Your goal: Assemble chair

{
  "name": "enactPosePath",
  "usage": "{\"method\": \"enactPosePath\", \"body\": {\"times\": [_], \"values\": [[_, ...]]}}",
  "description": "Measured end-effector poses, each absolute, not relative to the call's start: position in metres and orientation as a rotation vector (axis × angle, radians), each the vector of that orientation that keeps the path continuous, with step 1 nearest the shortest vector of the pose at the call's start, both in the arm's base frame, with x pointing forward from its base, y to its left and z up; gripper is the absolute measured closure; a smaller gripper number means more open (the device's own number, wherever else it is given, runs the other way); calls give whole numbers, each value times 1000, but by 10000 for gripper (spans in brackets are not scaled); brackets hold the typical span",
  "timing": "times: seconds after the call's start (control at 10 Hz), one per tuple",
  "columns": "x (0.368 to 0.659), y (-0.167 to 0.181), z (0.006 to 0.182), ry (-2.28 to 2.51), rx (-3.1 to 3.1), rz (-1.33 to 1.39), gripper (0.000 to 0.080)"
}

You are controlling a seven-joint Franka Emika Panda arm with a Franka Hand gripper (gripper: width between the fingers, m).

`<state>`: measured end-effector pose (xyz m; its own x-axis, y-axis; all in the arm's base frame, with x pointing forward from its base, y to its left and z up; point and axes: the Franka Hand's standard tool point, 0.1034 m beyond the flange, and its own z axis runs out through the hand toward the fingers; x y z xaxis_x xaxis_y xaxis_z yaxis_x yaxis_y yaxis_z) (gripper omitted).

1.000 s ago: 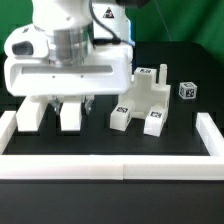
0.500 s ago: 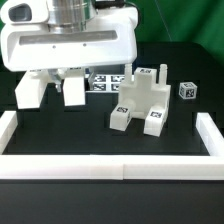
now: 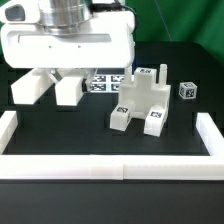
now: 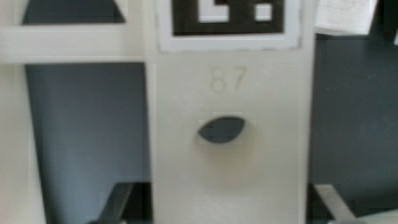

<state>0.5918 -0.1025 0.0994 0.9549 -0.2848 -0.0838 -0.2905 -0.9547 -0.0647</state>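
Pincer (image 4: 226,205) partly closed on a white chair piece (image 3: 68,92) at upper left; we judge it hangs clear of the tabletop (image 3: 60,135) for carrying to the half-built chair (image 3: 140,100).

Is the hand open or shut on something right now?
Shut: the hand grips a white chair piece; the wrist view shows that tagged bar filling the gap between the fingers.

Arm (image 3: 65,15) hangs high, jaws apparently clamped.
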Motion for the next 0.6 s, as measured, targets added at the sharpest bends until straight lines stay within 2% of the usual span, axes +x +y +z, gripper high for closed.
{"method": "enactPosePath", "body": {"times": [0.3, 0.4, 0.6], "values": [[582, -102, 115, 538, -3000, 104, 511], [579, -97, 125, 540, -2992, 101, 511], [578, -67, 150, 585, -2982, 101, 511]]}}
